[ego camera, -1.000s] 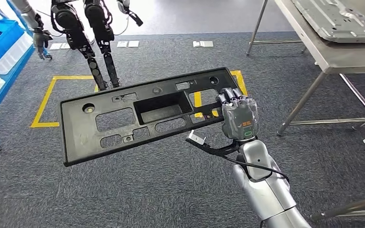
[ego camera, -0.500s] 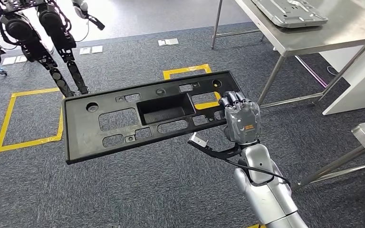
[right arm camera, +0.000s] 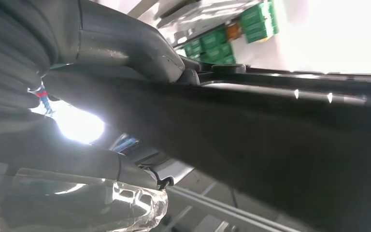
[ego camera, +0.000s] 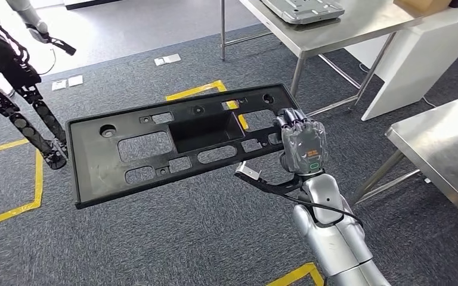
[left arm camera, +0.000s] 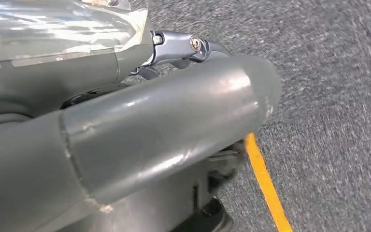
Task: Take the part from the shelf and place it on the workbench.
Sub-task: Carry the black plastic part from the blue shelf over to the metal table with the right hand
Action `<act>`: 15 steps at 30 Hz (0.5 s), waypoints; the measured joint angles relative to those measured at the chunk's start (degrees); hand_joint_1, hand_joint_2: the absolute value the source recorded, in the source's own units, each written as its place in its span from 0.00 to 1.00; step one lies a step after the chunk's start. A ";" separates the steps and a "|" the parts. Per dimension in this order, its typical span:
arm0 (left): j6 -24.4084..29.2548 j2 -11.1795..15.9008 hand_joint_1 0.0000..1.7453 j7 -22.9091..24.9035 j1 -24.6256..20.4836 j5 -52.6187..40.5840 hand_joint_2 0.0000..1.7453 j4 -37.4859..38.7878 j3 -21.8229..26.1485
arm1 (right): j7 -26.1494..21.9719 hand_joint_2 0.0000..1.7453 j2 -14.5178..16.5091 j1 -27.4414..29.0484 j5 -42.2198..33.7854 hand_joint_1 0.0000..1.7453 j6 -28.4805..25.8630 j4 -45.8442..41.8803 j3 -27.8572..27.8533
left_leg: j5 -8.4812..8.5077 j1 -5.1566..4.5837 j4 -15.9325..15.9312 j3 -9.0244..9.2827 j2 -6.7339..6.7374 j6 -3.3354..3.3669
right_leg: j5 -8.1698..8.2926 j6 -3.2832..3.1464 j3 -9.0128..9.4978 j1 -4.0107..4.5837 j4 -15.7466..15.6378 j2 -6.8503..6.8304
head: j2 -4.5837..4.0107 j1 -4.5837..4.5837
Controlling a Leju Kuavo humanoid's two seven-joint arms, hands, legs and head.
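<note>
Head view: my right hand (ego camera: 301,146) grips the black plastic panel (ego camera: 179,143) by its right end; its long axis runs leftward from my hand, held above the carpet. The steel surface (ego camera: 447,143) lies to my right, nearer this arm.

Left wrist view: I cannot tell how my left hand (left arm camera: 125,130) is set.

Right wrist view: my fingers (right arm camera: 125,43) clamp the panel's edge.

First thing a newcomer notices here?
The long black plastic part with its cutouts, held level over the grey carpet by the right hand gripping its right end. Next, the steel workbench at far right, and another robot's black legs at upper left.
</note>
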 joint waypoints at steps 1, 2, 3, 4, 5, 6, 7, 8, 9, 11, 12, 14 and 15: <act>-0.03 0.02 0.00 0.00 -0.02 0.02 0.00 0.00 0.00 | 0.15 1.00 0.02 -0.08 0.28 1.00 0.03 -0.01 0.02 | 1.67 0.15 -4.07 1.90 -1.40 0.12 | 0.06 0.12 -0.11 0.15 0.14 0.69 | 0.00 0.01; -0.11 0.03 0.00 0.02 -0.03 0.02 0.00 0.00 0.00 | 0.37 1.00 0.04 -0.18 0.65 1.00 0.11 -0.01 0.05 | 2.72 0.24 -7.04 3.25 -2.50 0.18 | 0.16 0.30 -0.31 0.24 0.25 1.29 | 0.00 0.05; -0.25 0.04 0.00 0.04 -0.03 0.04 0.00 0.00 0.00 | 0.64 1.00 0.05 -0.30 1.15 1.00 0.21 -0.01 0.05 | 3.07 0.21 -8.58 3.89 -3.25 0.26 | 0.32 0.58 -0.59 0.28 0.29 1.87 | 0.00 0.08; -0.47 0.05 0.00 0.10 -0.03 0.16 0.00 0.00 0.00 | 0.94 1.00 0.04 -0.39 1.75 1.00 0.37 -0.01 0.04 | 3.03 0.03 -8.96 3.98 -3.22 0.37 | 0.54 0.94 -0.89 0.31 0.21 2.45 | 0.00 0.11; -0.74 0.02 0.00 0.18 -0.05 0.29 0.00 -0.01 0.00 | 1.24 1.00 -0.02 -0.45 2.39 1.00 0.59 0.01 -0.02 | 3.28 -0.12 -9.11 3.94 -2.46 0.69 | 0.77 1.37 -1.31 0.29 0.04 2.92 | 0.00 0.13; -0.98 0.01 0.00 0.25 -0.10 0.44 0.00 -0.01 0.02 | 1.56 1.00 -0.14 -0.49 3.03 1.00 0.78 0.05 -0.13 | 3.60 -0.22 -9.41 3.98 -1.80 1.14 | 0.79 1.66 -1.68 0.25 0.19 2.61 | 0.00 0.11; -1.19 -0.02 0.00 0.35 -0.16 0.57 0.00 -0.01 0.03 | 1.87 1.00 -0.27 -0.60 3.68 1.00 0.99 0.14 -0.27 | 3.94 -0.26 -9.73 4.01 -1.13 1.62 | 0.29 1.76 -2.35 0.32 1.12 1.47 | 0.00 0.20; -1.37 -0.04 0.00 0.50 -0.18 0.61 0.00 -0.01 0.05 | 2.18 1.00 -0.40 -0.81 4.29 1.00 1.18 0.29 -0.40 | 4.24 -0.23 -10.05 4.00 -0.38 2.02 | -0.86 1.69 -3.52 0.39 3.30 -0.15 | 0.00 0.28; -1.54 -0.03 0.00 0.68 -0.13 0.64 0.00 -0.01 0.07 | 2.46 1.00 -0.50 -1.04 4.87 1.00 1.33 0.50 -0.51 | 4.38 -0.28 -10.18 3.95 0.35 2.24 | -2.56 1.50 -5.02 0.33 6.74 -1.91 | 0.00 0.35; -1.86 -0.01 0.00 1.12 0.05 0.76 0.00 -0.01 0.07 | 2.96 1.00 -0.67 -1.50 5.81 1.00 1.75 1.18 -0.67 | 4.41 -0.38 -10.18 3.79 2.04 2.34 | -6.00 1.59 -8.71 0.28 14.95 -3.42 | 0.00 0.44; -2.02 -0.01 0.00 1.29 0.11 0.85 0.00 0.00 0.07 | 3.14 1.00 -0.77 -1.64 6.14 1.00 1.92 1.63 -0.77 | 4.40 -0.40 -10.18 3.73 2.86 2.34 | -6.81 1.88 -9.68 0.24 17.38 -3.57 | 0.00 0.43; -2.31 -0.03 0.00 1.52 0.10 1.01 0.00 -0.01 0.08 | 3.38 1.00 -1.07 -2.02 6.53 1.00 2.08 2.64 -1.09 | 4.36 -0.41 -10.15 3.69 4.35 2.27 | -5.70 2.83 -7.73 0.22 14.76 -4.11 | 0.00 0.48; -2.42 -0.07 0.00 1.57 0.08 1.03 0.00 -0.01 0.10 | 3.42 1.00 -1.20 -2.34 6.62 1.00 2.07 3.03 -1.23 | 4.29 -0.44 -10.10 3.71 4.99 2.16 | -4.33 3.21 -5.22 0.21 10.43 -5.13 | 0.00 0.49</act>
